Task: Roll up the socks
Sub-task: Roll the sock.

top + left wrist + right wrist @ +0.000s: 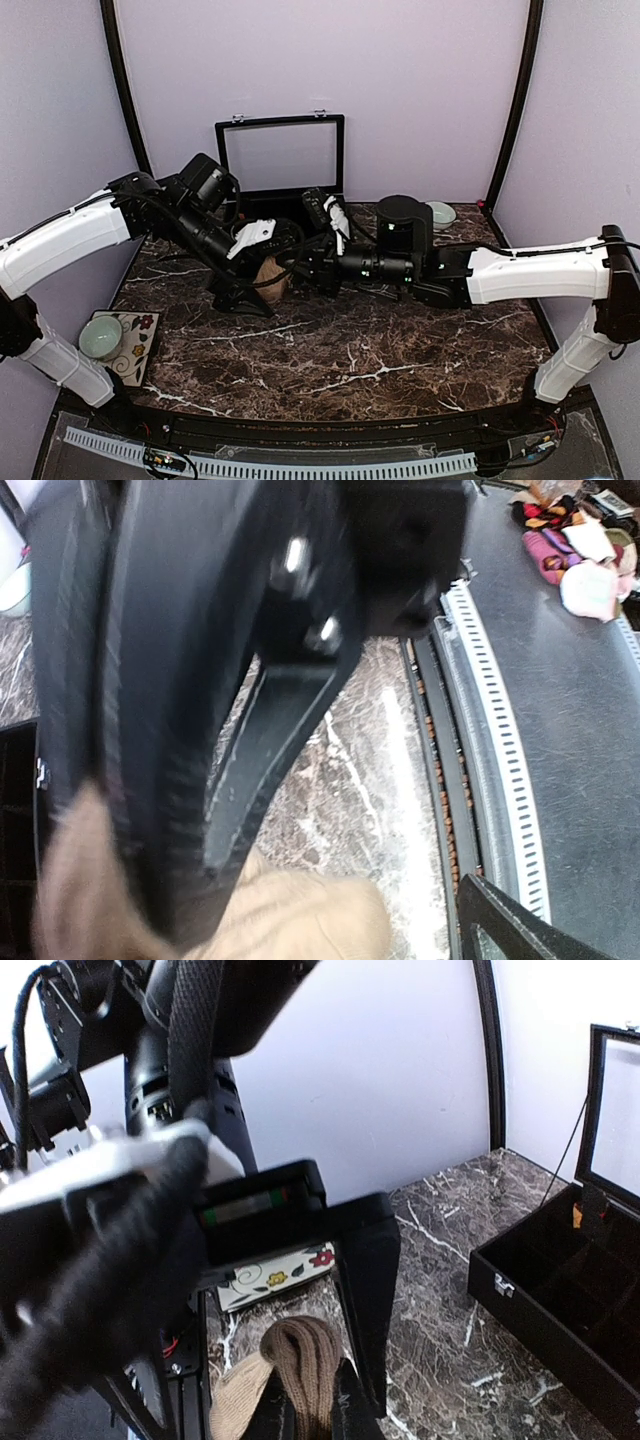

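Observation:
A tan-brown sock (270,276) is held up bunched above the marble table between the two grippers. In the right wrist view my right gripper (306,1412) is shut on its darker ribbed fold (304,1352), and a lighter tan part (232,1402) bulges out to the left. My left gripper (243,296) stands wide open around the sock. One of its fingers (366,1290) hangs just beyond the fold. In the left wrist view the tan sock (300,912) lies low between the spread fingers, and a blurred black part covers the left half. No argyle sock shows on the table.
A black compartment box (262,203) with its lid (281,152) up stands at the back. A floral tray (135,345) with a pale bowl (100,337) sits at the front left. Another bowl (441,213) is at the back right. Colourful fabric (570,540) is piled beyond the table's edge.

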Robot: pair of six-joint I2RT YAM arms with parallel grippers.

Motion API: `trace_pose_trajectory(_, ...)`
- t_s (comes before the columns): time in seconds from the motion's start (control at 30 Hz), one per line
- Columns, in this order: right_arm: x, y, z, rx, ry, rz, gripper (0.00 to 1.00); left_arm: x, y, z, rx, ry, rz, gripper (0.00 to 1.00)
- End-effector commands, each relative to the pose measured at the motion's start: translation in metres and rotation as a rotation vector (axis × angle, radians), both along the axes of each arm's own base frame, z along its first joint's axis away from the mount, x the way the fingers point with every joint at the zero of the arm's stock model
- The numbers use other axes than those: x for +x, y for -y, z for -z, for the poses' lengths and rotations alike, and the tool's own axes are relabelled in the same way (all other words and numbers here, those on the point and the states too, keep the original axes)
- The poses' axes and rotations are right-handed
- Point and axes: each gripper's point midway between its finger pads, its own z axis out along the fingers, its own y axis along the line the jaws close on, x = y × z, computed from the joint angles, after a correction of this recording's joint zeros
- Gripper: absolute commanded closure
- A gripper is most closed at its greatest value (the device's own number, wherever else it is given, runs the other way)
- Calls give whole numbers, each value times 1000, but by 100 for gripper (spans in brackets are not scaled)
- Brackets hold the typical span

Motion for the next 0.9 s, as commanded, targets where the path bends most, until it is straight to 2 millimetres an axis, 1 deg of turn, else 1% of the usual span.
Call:
trace_pose_trajectory(0.0,-5,1,-36,163,9,-6,100,16,-1,-1,4,103,-48,1)
trace_pose_trajectory(0.03,-9,2,-40,187,8,-20,100,22,-2,1,13,130,-73,1)
trace_pose_trajectory(0.1,-15,4,-42,216,6,-44,100,30,-4,2,26,156,-102,1)
trace_pose_trajectory(0.17,-19,4,-40,219,3,-53,100,29,-4,-2,10,147,-102,1)
trace_pose_trajectory(0.23,-18,4,-39,220,-9,-46,100,27,-3,-6,-4,134,-99,1)
trace_pose_trajectory(0.3,-18,2,-41,240,-26,-36,100,31,-2,-10,-12,135,-123,1)
trace_pose_trajectory(0.37,-17,-2,-41,252,-41,-4,100,43,-2,-13,-6,168,-178,1)
trace_pose_trajectory(0.47,-7,-6,-39,274,-82,101,100,60,-3,-16,3,214,-255,1)
trace_pose_trajectory(0.53,-6,-7,-39,307,-102,156,100,73,-6,-13,22,249,-313,1)
trace_pose_trajectory(0.57,-6,-7,-41,328,-104,182,100,79,-8,-12,32,268,-341,2)
trace_pose_trajectory(0.63,-9,-13,-34,335,-108,206,100,91,-15,-13,50,318,-402,3)
trace_pose_trajectory(0.7,-13,-15,-37,360,-107,216,100,102,-22,-16,60,354,-454,5)
trace_pose_trajectory(0.8,-13,-16,-38,376,-126,241,100,111,-29,-18,63,382,-498,6)
trace_pose_trajectory(0.87,-12,-15,-36,385,-151,255,100,113,-32,-19,68,400,-515,1)
